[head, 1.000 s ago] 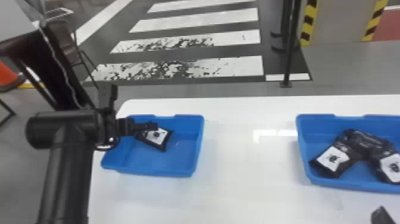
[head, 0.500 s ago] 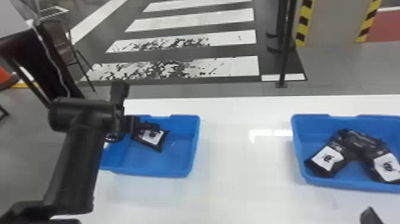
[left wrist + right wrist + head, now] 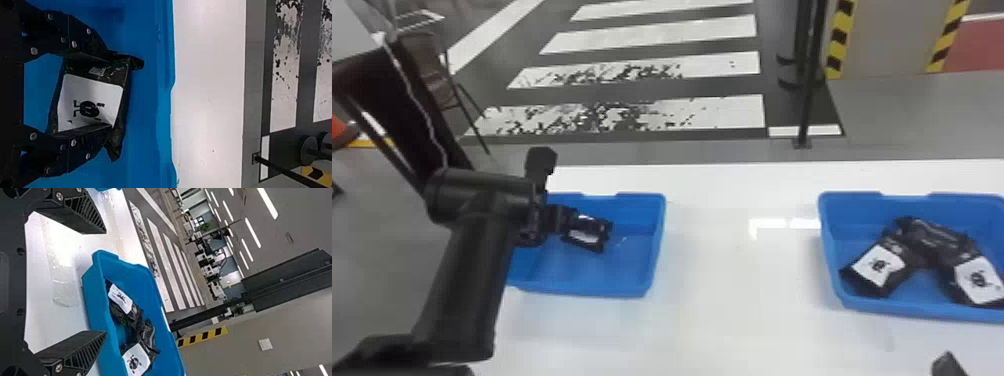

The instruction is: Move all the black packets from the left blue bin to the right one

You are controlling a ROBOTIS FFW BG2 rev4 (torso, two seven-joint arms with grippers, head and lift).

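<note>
In the head view my left gripper is down in the left blue bin, around a black packet with a white label. Seen from the left wrist, the open fingers of the left gripper stand apart at both sides of that packet, over its edges. Black packets lie in the right blue bin, two with labels facing up. My right gripper is at the bottom right, in front of that bin; in its wrist view the gripper is open, holding nothing.
Both bins stand on a white table, with a wide gap between them. A dark chair is beyond the table on the left, and a black post rises behind it.
The left arm has moved rightward and the gripper now reaches further over the packet, its fingers around it. The right gripper's tip shows slightly farther left in the head view.
</note>
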